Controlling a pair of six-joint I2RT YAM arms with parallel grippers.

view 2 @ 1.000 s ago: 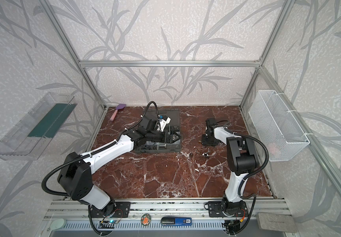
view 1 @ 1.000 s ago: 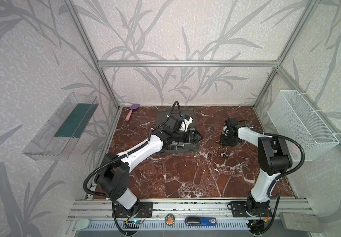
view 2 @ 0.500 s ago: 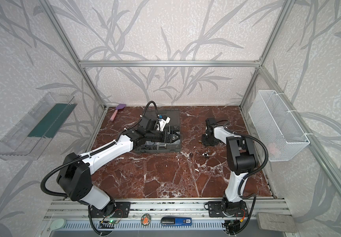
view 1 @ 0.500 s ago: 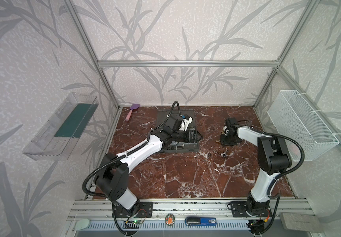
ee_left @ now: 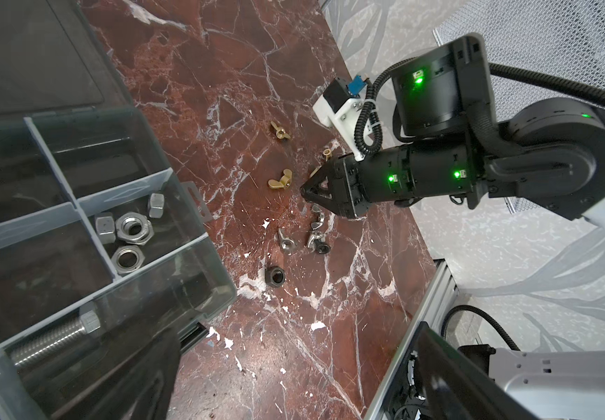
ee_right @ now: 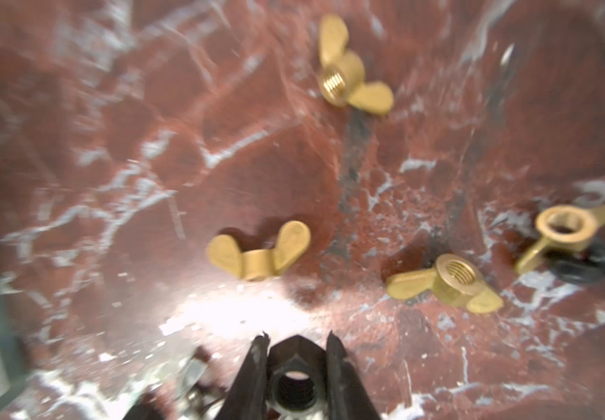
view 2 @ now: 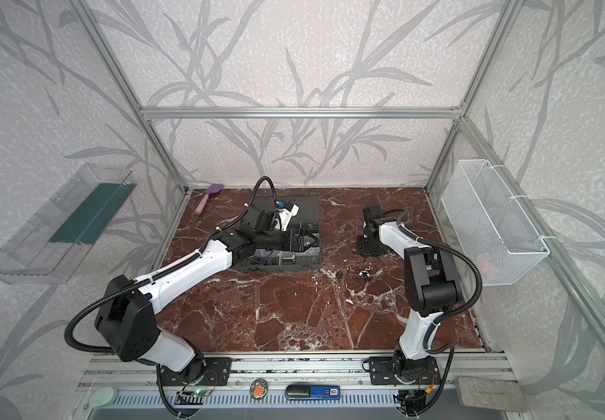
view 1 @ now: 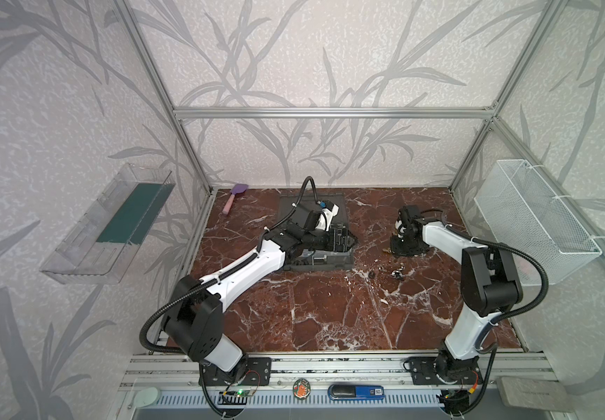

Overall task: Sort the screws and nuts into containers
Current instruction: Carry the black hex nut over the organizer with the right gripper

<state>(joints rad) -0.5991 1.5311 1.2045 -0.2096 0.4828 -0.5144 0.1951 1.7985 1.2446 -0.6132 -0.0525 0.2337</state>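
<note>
Seeing black hex nut (ee_right: 293, 391) pinched between nearly closed tips of right gripper (ee_right: 295, 349) down at marble table (ee_right: 148, 182), among loose brass wing nuts (ee_right: 259, 254), apart from organizer case (ee_left: 213, 276) holding silver hex nuts (ee_left: 132, 229) in one compartment, with left gripper (ee_left: 293, 338) spread wide, empty, above that case's edge.

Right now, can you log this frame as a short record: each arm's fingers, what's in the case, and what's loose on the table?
Left fingers: open, empty, above the grey case edge
Right fingers: shut on a black nut, low over the table
Sorted: silver nuts in one compartment, a bolt in another
Loose: four brass wing nuts, silver wing nuts, a second black nut
</note>
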